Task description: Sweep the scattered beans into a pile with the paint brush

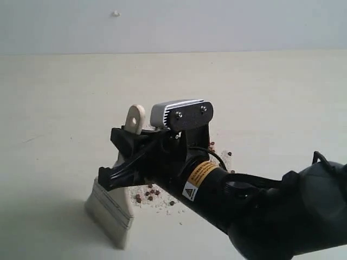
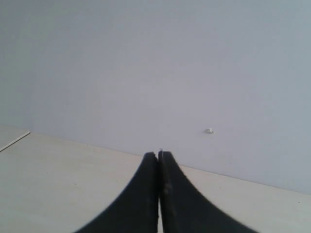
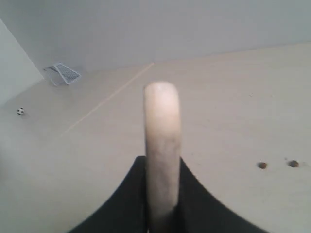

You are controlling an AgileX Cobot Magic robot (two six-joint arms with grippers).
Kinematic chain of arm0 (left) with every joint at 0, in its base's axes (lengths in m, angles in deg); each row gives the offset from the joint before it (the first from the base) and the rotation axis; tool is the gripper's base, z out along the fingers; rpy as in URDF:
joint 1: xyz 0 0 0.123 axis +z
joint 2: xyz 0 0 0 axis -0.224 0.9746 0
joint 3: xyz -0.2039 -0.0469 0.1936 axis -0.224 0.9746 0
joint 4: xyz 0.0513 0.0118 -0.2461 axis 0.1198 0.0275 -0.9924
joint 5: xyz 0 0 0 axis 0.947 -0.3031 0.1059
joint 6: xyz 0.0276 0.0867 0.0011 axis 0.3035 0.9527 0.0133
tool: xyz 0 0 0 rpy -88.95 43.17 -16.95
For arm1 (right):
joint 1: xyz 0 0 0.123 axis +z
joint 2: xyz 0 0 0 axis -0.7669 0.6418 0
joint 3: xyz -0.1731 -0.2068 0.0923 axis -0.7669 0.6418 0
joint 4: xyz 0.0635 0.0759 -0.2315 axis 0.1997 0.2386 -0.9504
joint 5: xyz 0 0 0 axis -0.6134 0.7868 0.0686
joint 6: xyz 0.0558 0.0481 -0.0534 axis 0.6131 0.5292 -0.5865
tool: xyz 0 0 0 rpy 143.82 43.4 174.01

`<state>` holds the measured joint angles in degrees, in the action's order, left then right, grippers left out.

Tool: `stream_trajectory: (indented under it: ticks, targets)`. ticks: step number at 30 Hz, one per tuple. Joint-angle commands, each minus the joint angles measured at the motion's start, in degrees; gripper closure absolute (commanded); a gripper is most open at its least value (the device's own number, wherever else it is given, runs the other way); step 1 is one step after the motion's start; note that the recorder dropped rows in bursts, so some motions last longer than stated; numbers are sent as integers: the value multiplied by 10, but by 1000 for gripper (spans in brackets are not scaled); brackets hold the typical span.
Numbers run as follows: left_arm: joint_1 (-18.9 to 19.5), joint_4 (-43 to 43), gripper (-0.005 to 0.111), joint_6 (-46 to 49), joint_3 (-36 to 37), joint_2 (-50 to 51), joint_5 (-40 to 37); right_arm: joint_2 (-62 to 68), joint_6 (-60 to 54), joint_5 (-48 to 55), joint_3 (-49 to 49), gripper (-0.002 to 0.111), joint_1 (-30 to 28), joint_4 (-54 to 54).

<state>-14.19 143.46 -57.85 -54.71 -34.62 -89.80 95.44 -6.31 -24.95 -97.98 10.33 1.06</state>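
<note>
My right gripper [image 1: 126,157] is shut on the light wooden handle of the paint brush [image 1: 111,208]. The brush stands tilted, its pale bristles resting on the table and the handle's holed end pointing up. In the right wrist view the handle [image 3: 163,136] sits clamped between the black jaws of the right gripper [image 3: 163,162]. Dark reddish-brown beans [image 1: 149,193] with whitish grit form a small loose pile [image 1: 154,197] just right of the bristles, partly hidden under the arm. A few more beans [image 1: 212,145] lie scattered behind the wrist, and two beans [image 3: 262,165] show on the table. The left gripper [image 2: 159,156] is shut and empty, away from the brush.
The pale table [image 1: 271,92] runs back to a grey wall [image 1: 173,24] that has a small white mark [image 1: 115,13]. Far off in the right wrist view sit a small net [image 3: 63,73] and a tiny ball [image 3: 20,111]. My right arm [image 1: 271,211] fills the lower right.
</note>
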Motion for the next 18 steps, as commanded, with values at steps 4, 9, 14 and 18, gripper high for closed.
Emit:
stream_trajectory:
  ticks: [4,9,14,18]
  targets:
    - [1,-2,107,-3,2,-4,-1,-5,-31,30,0,108,-39,-7]
    - [1,-2,107,-3,2,-4,-1,-5,-92,61,-16,108,-78,-4]
    - [1,-2,107,-3,2,-4,-1,-5,-120,66,-34,108,-115,5]
    - [1,-2,107,-3,2,-4,-1,-5,-142,85,-55,108,-143,8]
